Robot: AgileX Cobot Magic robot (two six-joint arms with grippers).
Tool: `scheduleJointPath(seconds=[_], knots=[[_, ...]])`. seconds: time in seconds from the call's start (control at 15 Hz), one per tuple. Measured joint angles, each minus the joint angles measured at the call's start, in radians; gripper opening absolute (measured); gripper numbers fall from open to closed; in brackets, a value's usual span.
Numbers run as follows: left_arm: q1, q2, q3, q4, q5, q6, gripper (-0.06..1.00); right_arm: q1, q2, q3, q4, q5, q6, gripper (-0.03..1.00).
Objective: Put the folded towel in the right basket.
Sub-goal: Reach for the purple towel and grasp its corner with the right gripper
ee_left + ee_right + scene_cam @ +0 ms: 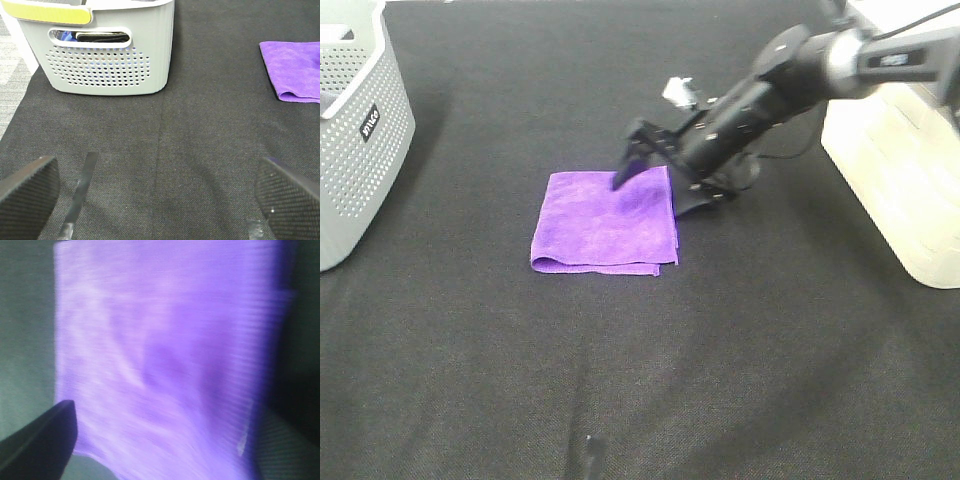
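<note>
Over the black bench [770, 350], the right arm [800, 70] slants down leftward, its gripper [665, 185] spread apart over the purple towel's [600, 225] far right corner; the left gripper [160, 200] gapes empty.

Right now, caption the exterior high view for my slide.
Open right hand at the folded towel, grey basket left, white basket right.

Right arm [790, 70] reaches low, fingers [628, 168] spread; left fingers [27, 192] stand wide apart.

Black right arm [760, 100] — silver collar [840, 62] (small white lettering), left pincer [160, 197] pads [285, 200] black, ribbed.
</note>
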Motion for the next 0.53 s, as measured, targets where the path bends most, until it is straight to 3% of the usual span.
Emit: scheduleJointPath(seconds=[0.07,0.2,0.4,0.53], knots=[[0.0,0.0,0.0,0.0,0.0,0.0,0.99,0.032,0.01,-0.004,0.021,-0.024,0.0,0.83],[0.0,0.0,0.0,0.0,0.0,0.0,0.99,0.089,0.031,-0.024,0.026,-0.058,0.0,0.64],[0.0,0.0,0.0,0.0,0.0,0.0,0.99,0.092,0.055,-0.057,-0.007,-0.052,0.0,0.12],[0.0,0.0,0.0,0.0,0.0,0.0,0.99,0.093,0.067,-0.121,-0.057,-0.005,0.001,0.09]])
